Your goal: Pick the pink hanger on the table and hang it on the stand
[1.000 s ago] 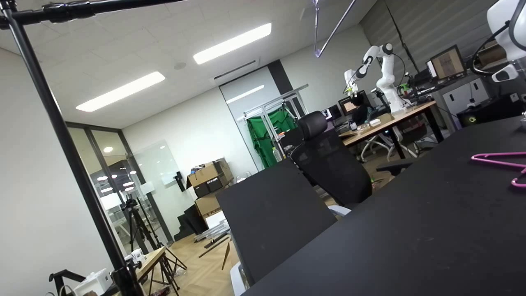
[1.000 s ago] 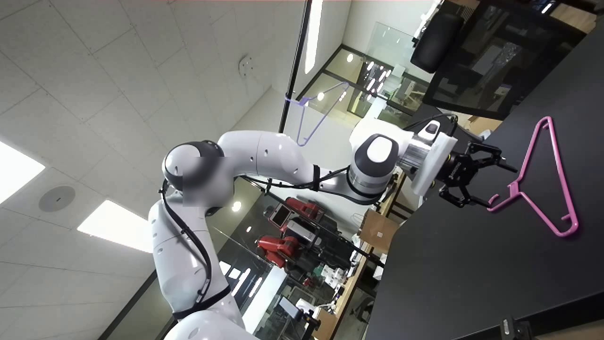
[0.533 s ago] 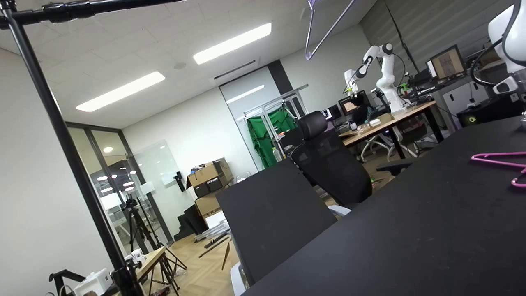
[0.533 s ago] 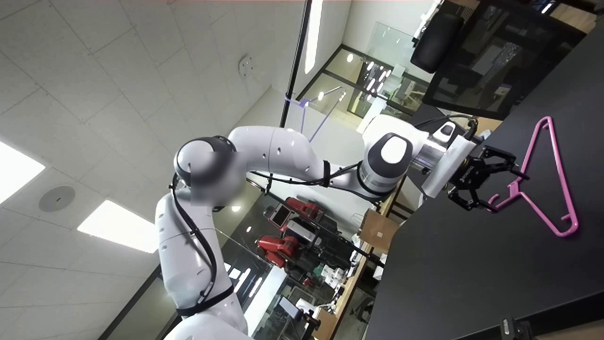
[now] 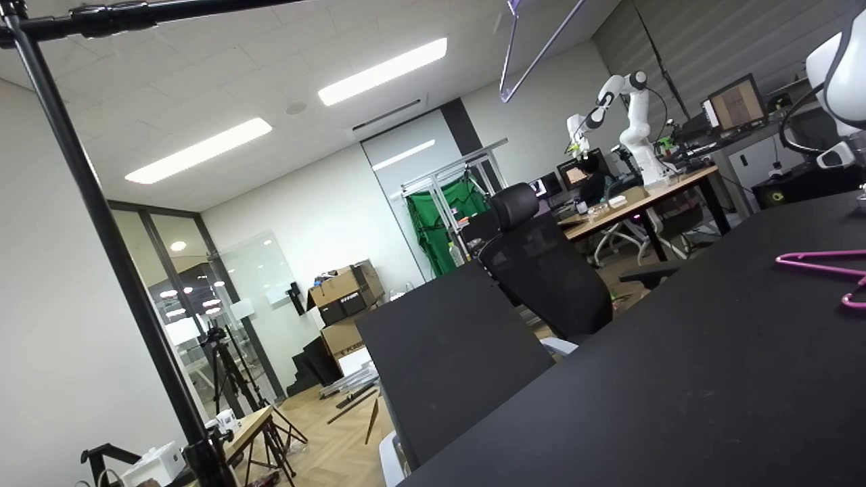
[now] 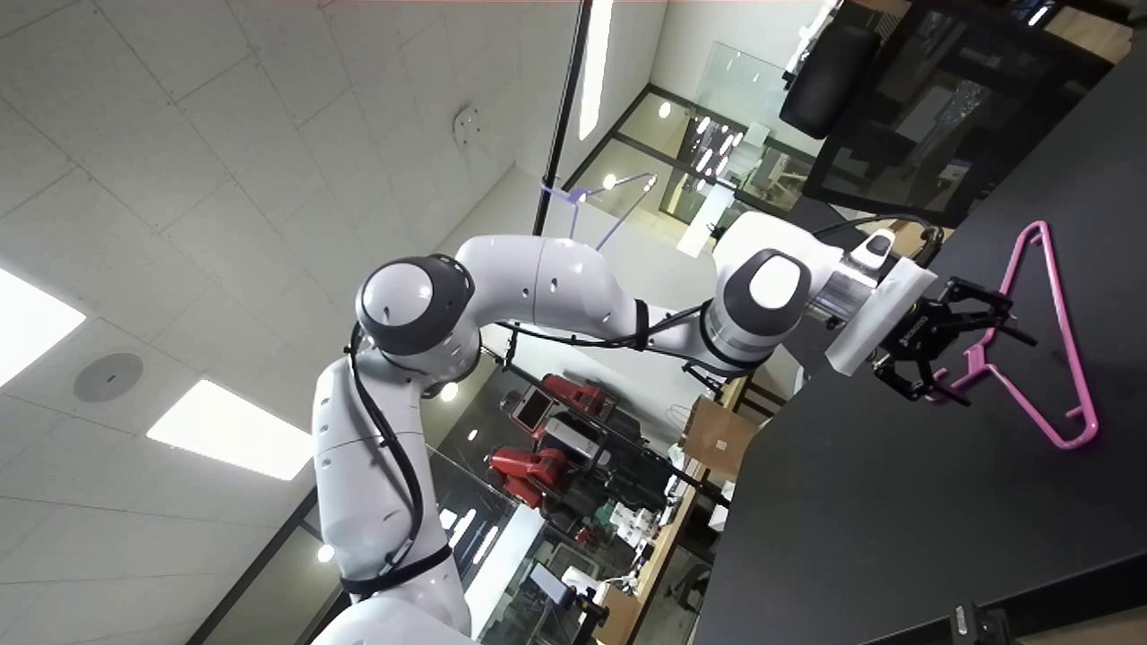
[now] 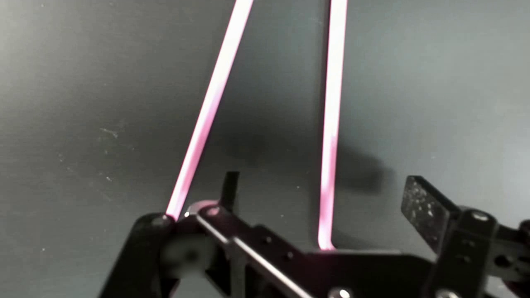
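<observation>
On the black table the pink hanger is laid flat, its hook end nearest the gripper. By a white robot arm the gripper is held pointed at the table, and in an exterior view the hook and one side of the hanger are partly crossed by it. The fingers are spread wide. In the wrist view, two pink bars of the hanger are seen: one is framed in the gap between the fingers, and the second is shown running just outside a fingertip. Whether the hanger is touched by either finger cannot be told.

Well apart from the pink hanger, the stand is shown as a slanted black pole joined to a top bar. On that bar a lilac hanger is hung by its hook, behind the robot arm. Beyond the table, a black office chair is placed, and a second white arm is mounted on a wooden desk.
</observation>
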`<state>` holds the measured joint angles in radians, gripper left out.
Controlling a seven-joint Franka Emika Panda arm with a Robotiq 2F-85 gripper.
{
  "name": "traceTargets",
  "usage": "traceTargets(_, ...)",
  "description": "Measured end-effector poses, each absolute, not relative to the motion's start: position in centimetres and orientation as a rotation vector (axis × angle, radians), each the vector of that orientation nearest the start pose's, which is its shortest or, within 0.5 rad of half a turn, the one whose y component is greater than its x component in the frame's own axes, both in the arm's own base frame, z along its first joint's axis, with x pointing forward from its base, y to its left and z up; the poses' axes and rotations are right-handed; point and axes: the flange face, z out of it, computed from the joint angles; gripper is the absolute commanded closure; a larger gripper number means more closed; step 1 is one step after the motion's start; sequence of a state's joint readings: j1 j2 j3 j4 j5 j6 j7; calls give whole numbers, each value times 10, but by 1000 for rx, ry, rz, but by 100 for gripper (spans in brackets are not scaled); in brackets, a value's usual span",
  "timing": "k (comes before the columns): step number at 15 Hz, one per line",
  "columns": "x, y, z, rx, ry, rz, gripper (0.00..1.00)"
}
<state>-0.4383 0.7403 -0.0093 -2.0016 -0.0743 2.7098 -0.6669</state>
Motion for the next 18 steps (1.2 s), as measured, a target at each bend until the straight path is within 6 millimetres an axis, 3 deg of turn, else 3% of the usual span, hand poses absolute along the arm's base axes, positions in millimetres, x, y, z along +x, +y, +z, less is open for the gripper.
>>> traceTargets(3,530,-252,72,-3121,-453,76,48)
traceTargets(10,536,-264,80,-3144,-439,52,96)
traceTargets(12,537,-266,81,-3147,-435,50,100)
traceTargets(18,537,-265,82,-3134,-361,53,98)
